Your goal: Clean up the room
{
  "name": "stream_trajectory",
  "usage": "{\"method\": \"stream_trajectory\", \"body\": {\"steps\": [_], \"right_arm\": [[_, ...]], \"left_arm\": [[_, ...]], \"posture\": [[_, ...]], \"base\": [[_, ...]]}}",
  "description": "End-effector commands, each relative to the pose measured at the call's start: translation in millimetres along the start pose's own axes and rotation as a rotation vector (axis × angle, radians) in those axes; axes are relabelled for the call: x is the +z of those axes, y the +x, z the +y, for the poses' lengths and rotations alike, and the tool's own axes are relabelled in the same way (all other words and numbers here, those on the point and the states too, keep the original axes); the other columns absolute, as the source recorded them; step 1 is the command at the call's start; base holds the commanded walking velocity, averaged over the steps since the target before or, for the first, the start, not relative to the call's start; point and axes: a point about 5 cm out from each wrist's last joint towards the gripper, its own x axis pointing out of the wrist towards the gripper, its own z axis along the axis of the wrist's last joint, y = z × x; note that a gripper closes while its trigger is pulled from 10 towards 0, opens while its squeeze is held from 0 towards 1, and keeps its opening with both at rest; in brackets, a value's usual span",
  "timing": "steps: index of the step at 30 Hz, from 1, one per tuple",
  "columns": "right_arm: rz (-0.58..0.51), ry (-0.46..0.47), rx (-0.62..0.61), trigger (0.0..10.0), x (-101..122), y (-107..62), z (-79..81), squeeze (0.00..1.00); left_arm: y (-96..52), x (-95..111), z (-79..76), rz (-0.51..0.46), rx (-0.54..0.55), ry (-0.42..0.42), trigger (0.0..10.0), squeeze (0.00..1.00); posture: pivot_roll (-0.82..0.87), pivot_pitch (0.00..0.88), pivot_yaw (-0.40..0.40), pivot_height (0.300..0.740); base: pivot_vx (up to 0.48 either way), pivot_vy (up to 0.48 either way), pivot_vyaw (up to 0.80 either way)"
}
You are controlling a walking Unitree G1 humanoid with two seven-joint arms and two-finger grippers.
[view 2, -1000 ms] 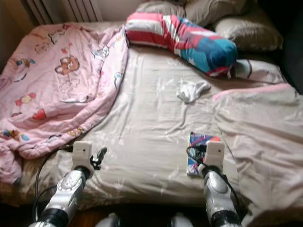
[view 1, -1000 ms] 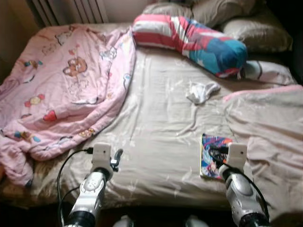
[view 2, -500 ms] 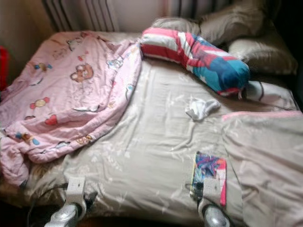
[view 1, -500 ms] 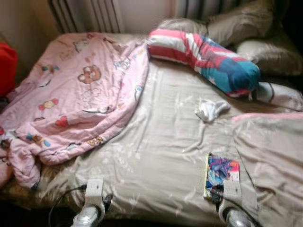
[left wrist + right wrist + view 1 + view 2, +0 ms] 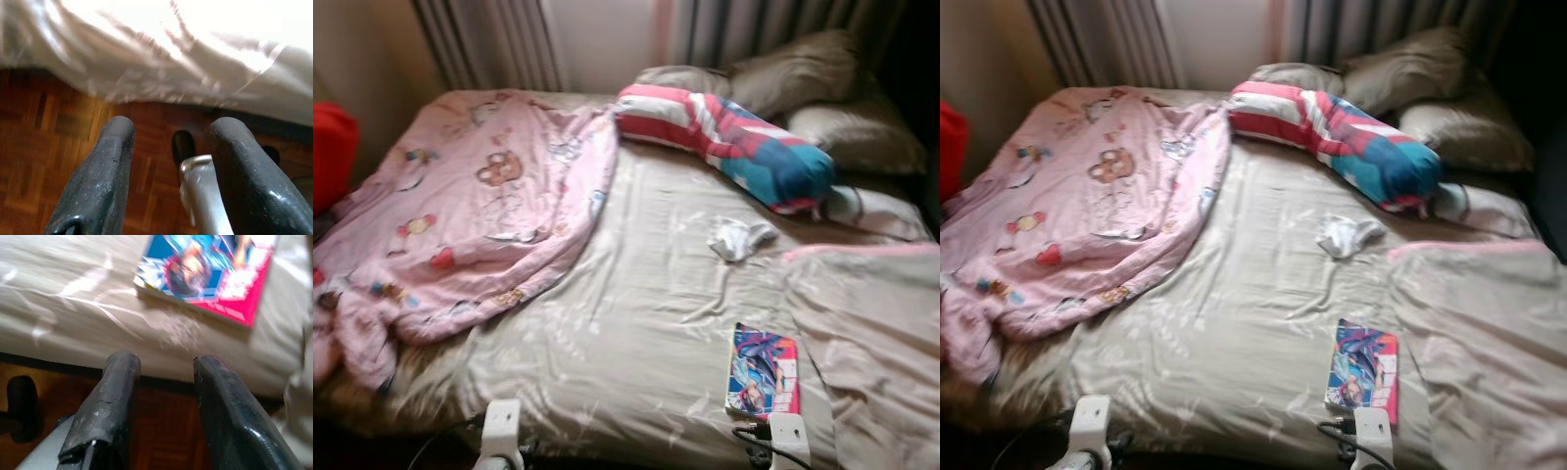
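A colourful comic book point(image 5: 764, 372) lies flat on the beige sheet near the bed's front edge, right of centre. A crumpled white cloth point(image 5: 739, 238) sits further back on the sheet. My right gripper point(image 5: 164, 364) is open and empty, below and in front of the book point(image 5: 210, 269), at the mattress edge over the wooden floor. My left gripper point(image 5: 171, 132) is also open and empty, low beside the bed's front edge, pointing at the floor point(image 5: 58, 161). The white wrist mounts show at the bottom of the left eye view, left point(image 5: 501, 431) and right point(image 5: 786, 436).
A rumpled pink cartoon blanket point(image 5: 480, 206) covers the bed's left half. A striped red, white and teal bolster point(image 5: 734, 142) and beige pillows point(image 5: 803, 73) lie at the head. A beige duvet point(image 5: 871, 323) is bunched on the right. Something red point(image 5: 331, 152) stands at the far left.
The head camera has drawn back and tilted up. Both arms have dropped toward the bottom edge, and the right gripper has come off the comic book, which now shows whole.
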Motion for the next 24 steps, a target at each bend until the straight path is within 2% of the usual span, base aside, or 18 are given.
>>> {"method": "stream_trajectory", "body": {"steps": [1, 5, 9, 14, 24], "right_arm": [[0.011, 0.012, 0.005, 10.0, -2, -0.2, 2.9, 0.0], [0.036, 0.052, -0.024, 10.0, -10, -2.1, -3.8, 0.0], [0.053, 0.057, -0.023, 10.0, -15, -3.4, -3.5, 0.0], [0.075, 0.064, -0.041, 10.0, -23, -6.1, -10.9, 0.0], [0.077, 0.068, -0.051, 10.0, -24, -7.0, -18.7, 0.0]], "left_arm": [[-3.0, -15, 2.9, 0.056, 0.011, 0.014, 10.0, 0.0], [-3.5, -18, 2.5, 0.063, 0.011, 0.019, 10.0, 0.0], [-4.2, -21, 1.9, 0.075, 0.003, 0.042, 10.0, 0.0], [-4.4, -22, 1.4, 0.078, -0.002, 0.053, 10.0, 0.0], [-4.8, -24, 0.7, 0.087, -0.007, 0.062, 10.0, 0.0]], "posture": [[-0.09, 0.08, -0.001, 0.74], [-0.1, 0.081, 0.003, 0.74], [-0.1, 0.082, 0.005, 0.74], [-0.1, 0.085, 0.008, 0.74], [-0.09, 0.095, 0.011, 0.74]], "base": [[0.0, 0.416, 0.8], [0.0, 0.472, 0.24], [0.0, 0.48, 0.0], [0.0, 0.48, 0.0], [0.0, 0.48, 0.0]]}}
